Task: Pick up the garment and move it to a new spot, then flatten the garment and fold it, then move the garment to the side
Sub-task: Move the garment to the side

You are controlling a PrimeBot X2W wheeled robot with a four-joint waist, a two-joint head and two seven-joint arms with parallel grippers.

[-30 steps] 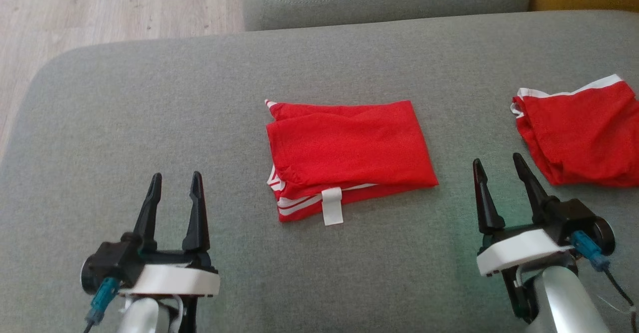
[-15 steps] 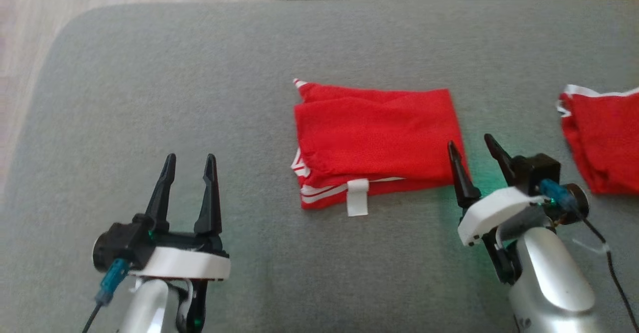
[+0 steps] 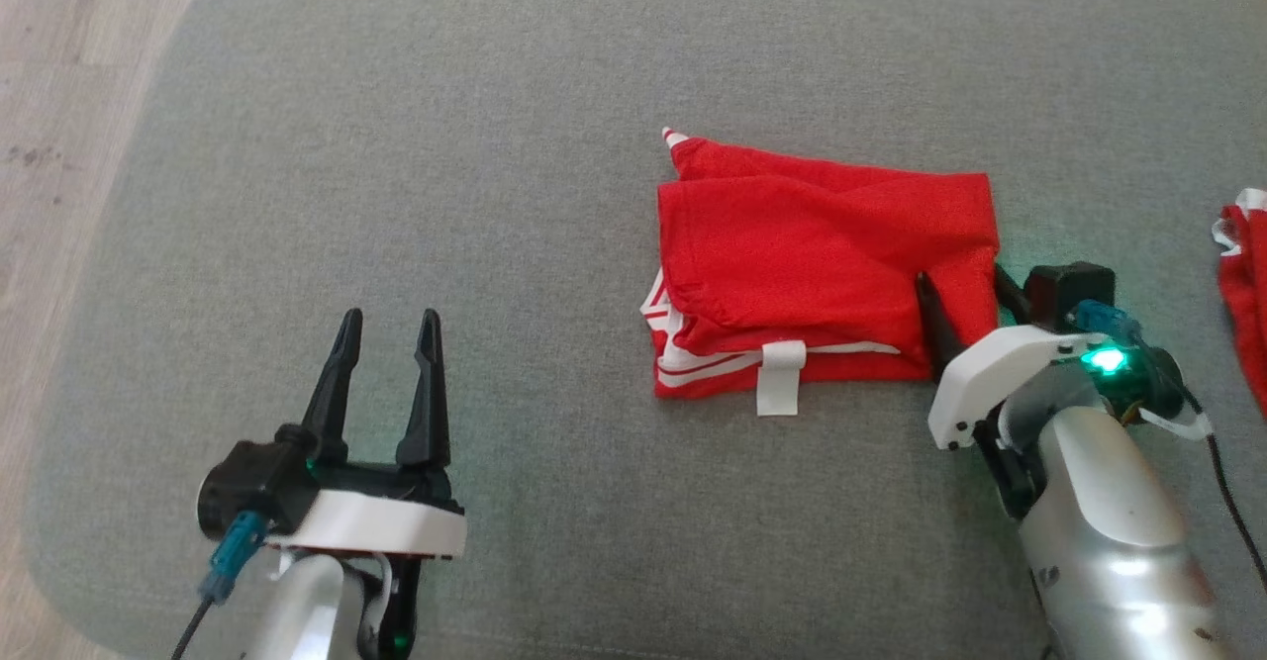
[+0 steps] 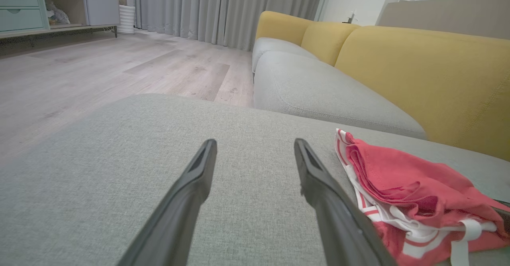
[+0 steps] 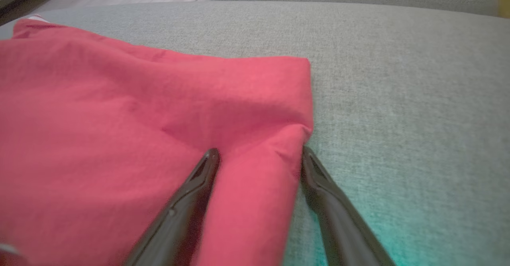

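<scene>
The garment point(image 3: 822, 244) lies folded into a red rectangle on the grey cushion point(image 3: 495, 145), with white striped trim and a small white tag point(image 3: 779, 378) at its near edge. My right gripper point(image 3: 960, 279) is open at the garment's near right corner. In the right wrist view, the right gripper point(image 5: 259, 150) straddles a raised fold of the garment point(image 5: 119, 118), with one finger on the cloth and the other at its edge. My left gripper point(image 3: 390, 316) is open over bare cushion, well left of the garment. The left wrist view has the left gripper point(image 4: 255, 142) with the garment point(image 4: 398, 178) to its right.
Another red cloth with white edging point(image 3: 1245, 294) lies at the right edge of the cushion. Wood floor point(image 3: 59, 96) borders the cushion's rounded left edge. A grey sofa seat point(image 4: 318, 86) with yellow back cushions point(image 4: 418, 58) stands beyond.
The head camera has shifted, moving the whole picture. My right gripper has moved forward and left, from bare cushion onto the garment's near right corner. The left gripper has moved slightly.
</scene>
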